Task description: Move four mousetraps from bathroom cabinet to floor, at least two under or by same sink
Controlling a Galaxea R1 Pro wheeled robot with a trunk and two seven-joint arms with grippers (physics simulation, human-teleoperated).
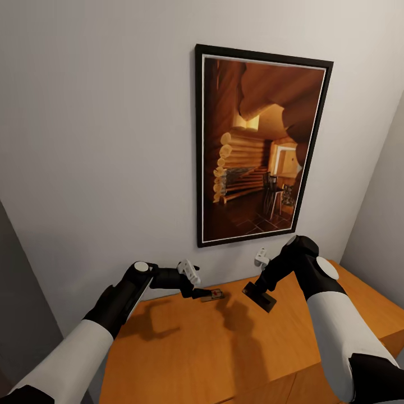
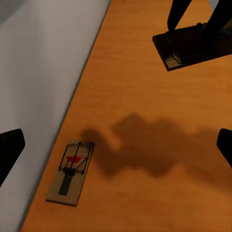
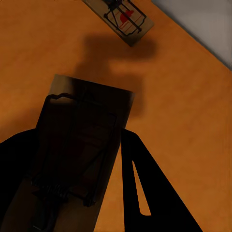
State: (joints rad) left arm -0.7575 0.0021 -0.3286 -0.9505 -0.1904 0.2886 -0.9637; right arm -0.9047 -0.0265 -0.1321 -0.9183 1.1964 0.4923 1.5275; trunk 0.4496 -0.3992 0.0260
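Right pincer point(image 1: 259, 296) grips mousetrap point(image 1: 262, 300) above cabinet point(image 1: 235, 348); left pincer point(image 1: 196, 292) wide by wall-edge mousetrap point(image 1: 212, 295).

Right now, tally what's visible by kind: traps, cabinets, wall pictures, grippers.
Mousetraps: 2, one lying on the cabinet top, one held in the right gripper
Cabinet: 1
Framed picture: 1
Grippers: 2, left gripper open, right gripper
Total: 6
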